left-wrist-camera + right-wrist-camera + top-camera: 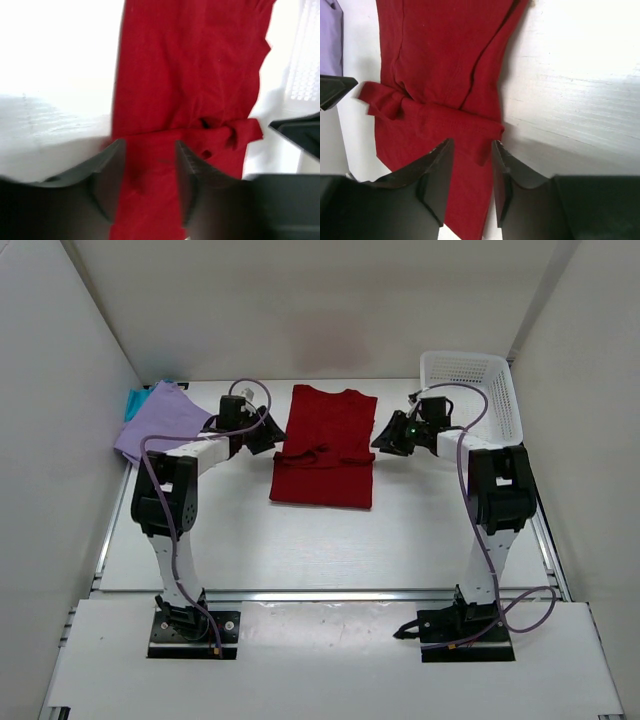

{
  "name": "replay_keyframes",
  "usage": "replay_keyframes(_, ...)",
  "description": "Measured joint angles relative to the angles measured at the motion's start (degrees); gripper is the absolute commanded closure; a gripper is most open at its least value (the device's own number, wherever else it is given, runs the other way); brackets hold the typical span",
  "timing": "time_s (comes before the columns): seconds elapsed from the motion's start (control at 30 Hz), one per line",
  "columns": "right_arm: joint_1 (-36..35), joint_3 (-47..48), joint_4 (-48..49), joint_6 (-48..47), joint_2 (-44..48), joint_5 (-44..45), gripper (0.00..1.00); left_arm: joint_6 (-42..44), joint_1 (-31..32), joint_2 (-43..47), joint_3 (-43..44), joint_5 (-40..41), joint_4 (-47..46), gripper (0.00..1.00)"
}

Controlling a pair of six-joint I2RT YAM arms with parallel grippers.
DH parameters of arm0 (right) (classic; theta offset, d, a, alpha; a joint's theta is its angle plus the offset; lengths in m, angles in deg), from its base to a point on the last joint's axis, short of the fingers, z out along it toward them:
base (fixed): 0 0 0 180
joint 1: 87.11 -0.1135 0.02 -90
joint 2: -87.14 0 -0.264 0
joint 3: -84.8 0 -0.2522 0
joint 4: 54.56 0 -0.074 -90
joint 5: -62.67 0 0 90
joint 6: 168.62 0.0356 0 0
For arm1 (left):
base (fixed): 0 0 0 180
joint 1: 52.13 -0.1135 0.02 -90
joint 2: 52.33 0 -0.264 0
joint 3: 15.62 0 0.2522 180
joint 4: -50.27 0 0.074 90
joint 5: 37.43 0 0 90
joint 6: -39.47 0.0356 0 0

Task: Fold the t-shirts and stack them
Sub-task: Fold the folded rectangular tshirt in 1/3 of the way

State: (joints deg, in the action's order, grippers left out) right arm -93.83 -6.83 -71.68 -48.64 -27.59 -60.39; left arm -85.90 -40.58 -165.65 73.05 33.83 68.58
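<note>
Lying mid-table, the red t-shirt (324, 447) is flanked by the left gripper (265, 435) and right gripper (388, 438), both parted and gripping nothing (wrist views show the gaps). The overhead shows the lavender t-shirt (160, 418) atop the teal t-shirt (132, 402), far left.

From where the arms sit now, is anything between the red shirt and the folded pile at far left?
Only the left arm itself. Its gripper sits at the red t-shirt's left edge, between it and the lavender t-shirt lying on the teal t-shirt. Nothing else visible on that stretch of table.
</note>
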Motion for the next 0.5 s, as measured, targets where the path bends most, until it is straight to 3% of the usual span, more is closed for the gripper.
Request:
replay_keyframes(0.07,-0.3,-0.2,-0.1,-0.3,1.1,1.3,0.62,-1.0,-0.4,0.7,-0.4,-0.2,-1.1,0.35)
replay_keyframes(0.13,-1.0,-1.9,0.0,-0.6,4.1,3.4,0.66,-1.7,-0.7,3.2,-2.8,-0.1,-2.8,0.43)
replay_keyframes(0.2,-2.6,-6.0,1.6,-0.9,9.3,6.1,0.89,-1.9,-0.7,7.6,-6.9,1.0,-4.2,0.49)
replay_keyframes(0.27,-5.2,-10.5,3.7,-1.0,14.6,7.9,1.0,-2.2,0.4,13.4,-12.2,2.5,-5.9,0.52)
replay_keyframes(0.4,-12.5,-13.6,6.0,-2.3,17.2,9.8,1.0,-3.7,6.2,21.6,-23.9,4.8,-12.7,0.57)
replay_keyframes(0.5,-17.6,-13.6,6.5,-3.8,14.1,10.2,0.99,-4.8,9.7,18.9,-28.7,4.5,-15.6,0.6)
